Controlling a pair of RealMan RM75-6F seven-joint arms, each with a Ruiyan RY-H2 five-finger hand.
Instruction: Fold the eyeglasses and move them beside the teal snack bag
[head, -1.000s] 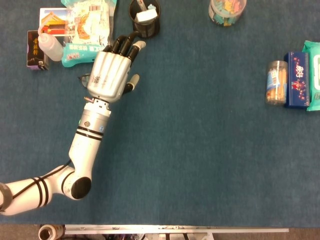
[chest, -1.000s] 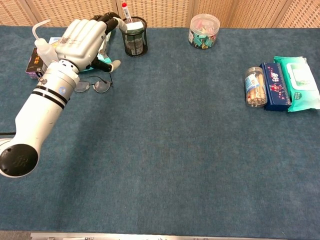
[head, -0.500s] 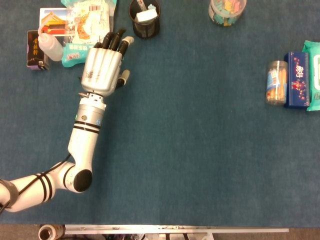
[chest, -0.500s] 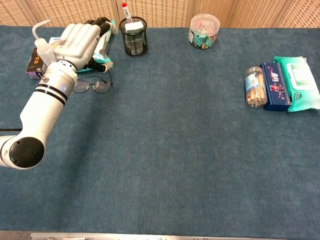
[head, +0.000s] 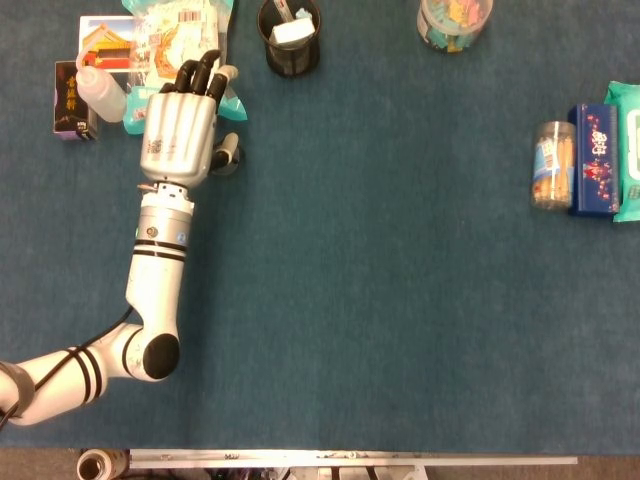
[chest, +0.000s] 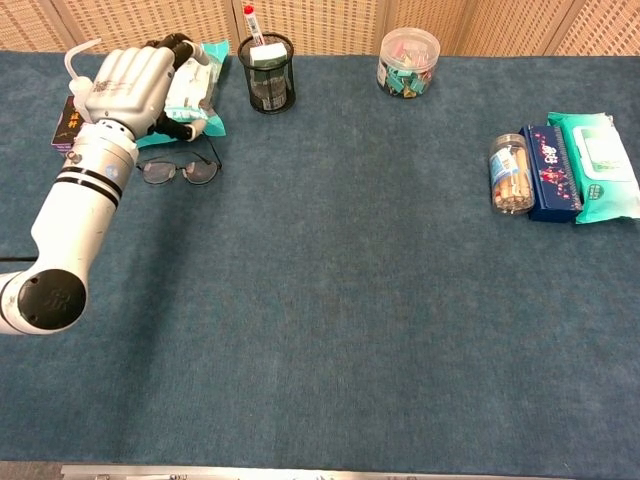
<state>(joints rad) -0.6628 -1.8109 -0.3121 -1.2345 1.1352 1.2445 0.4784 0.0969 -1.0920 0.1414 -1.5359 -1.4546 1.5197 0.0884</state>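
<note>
eyeglasses (chest: 179, 171) almost wholly hidden beneath left hand (head: 179, 136) in head view, teal snack bag (head: 178, 50) cut by far edge

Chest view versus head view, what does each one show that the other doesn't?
Only the chest view shows the eyeglasses plainly, lying on the table in front of the teal snack bag; in the head view the left hand covers them. Only the head view shows the postcard plainly. Both show the pen cup and the right-side snacks.
</note>
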